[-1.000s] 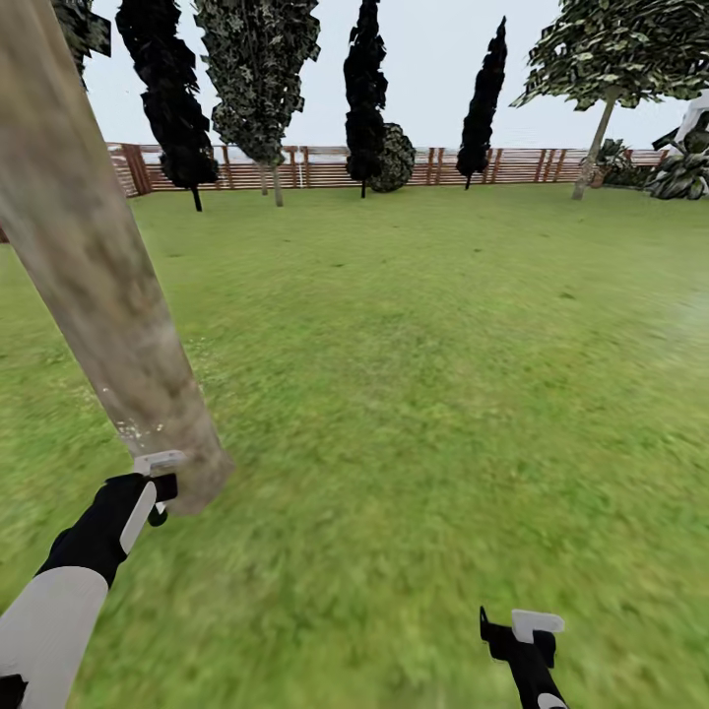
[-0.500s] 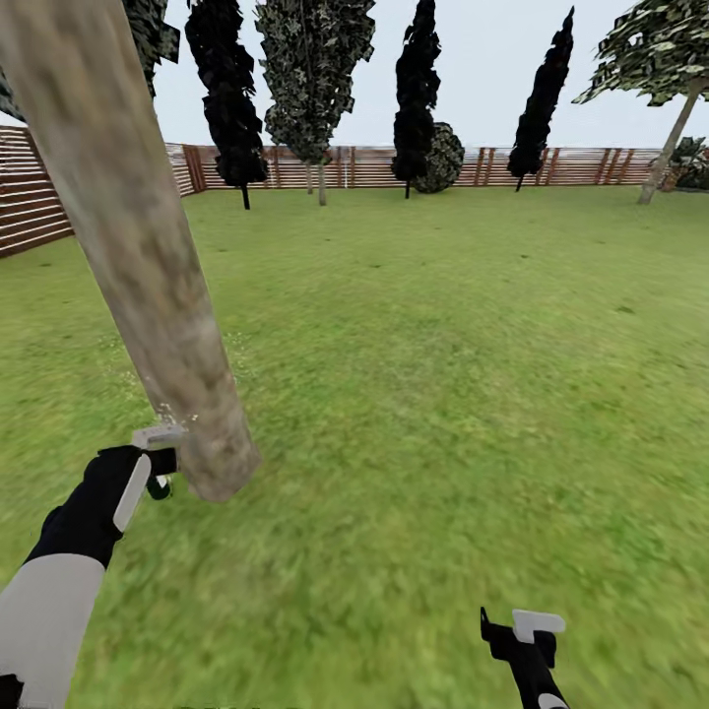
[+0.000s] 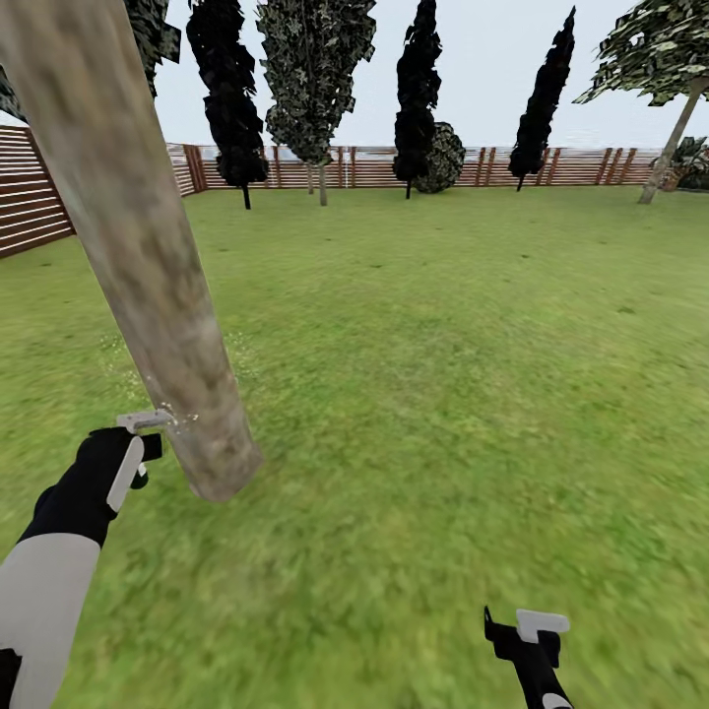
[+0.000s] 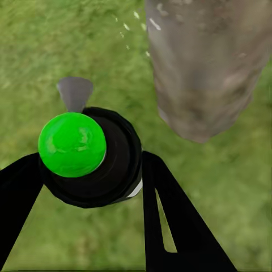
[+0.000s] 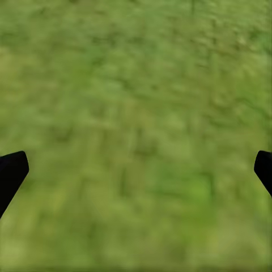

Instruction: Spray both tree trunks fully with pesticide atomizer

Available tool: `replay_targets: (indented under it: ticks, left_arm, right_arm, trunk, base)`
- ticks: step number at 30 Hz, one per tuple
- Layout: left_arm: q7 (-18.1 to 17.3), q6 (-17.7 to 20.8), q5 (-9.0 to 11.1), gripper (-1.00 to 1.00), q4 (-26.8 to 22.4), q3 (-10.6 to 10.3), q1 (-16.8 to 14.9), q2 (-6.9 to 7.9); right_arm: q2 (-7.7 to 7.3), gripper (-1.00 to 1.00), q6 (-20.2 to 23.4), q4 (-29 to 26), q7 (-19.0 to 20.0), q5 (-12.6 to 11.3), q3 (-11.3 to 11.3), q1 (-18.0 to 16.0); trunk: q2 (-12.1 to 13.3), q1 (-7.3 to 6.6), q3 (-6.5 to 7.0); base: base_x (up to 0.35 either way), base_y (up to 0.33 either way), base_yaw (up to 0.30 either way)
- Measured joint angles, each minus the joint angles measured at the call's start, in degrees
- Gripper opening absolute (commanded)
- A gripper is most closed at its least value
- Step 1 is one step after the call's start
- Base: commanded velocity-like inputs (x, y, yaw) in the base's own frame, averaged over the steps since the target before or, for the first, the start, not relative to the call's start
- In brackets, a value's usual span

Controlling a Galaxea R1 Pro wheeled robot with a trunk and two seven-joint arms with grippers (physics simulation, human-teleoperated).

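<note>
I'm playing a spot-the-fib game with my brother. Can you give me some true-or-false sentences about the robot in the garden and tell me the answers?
1. The left gripper holds a sprayer with a green ball on top. True.
2. The right gripper is holding a watering can. False: its fingers are spread wide with only grass between them.
3. The sprayer is close beside the thick tree trunk. True.
4. The trunk is scaly and brown like a palm. False: it is smooth, mottled grey-tan.
5. A wooden fence runs along the far edge of the lawn. True.
6. Tiny white specks float near the trunk. True.
</note>
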Motion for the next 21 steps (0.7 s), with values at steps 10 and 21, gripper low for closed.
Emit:
replay_targets:
  ticks: [10, 21]
  left_arm:
    - [-4.1, 0.0, 0.4, -1.0, 0.0, -0.1, 0.2, 0.0]
    - [-23.3, 4.0, -0.5, -1.0, 0.3, -5.6, 0.0, 8.68]
  right_arm:
    - [-0.08, 1.0, 0.0, 0.0, 0.0, 0.0, 0.0, 0.0]
    - [-0.01, 1.0, 0.0, 0.0, 0.0, 0.0, 0.0, 0.0]
  trunk:
    - [0.0, -0.02, 0.0]
    - [0.0, 0.0, 0.0]
  base:
    - [0.21, -0.064, 0.073]
    - [0.022, -0.006, 0.0]
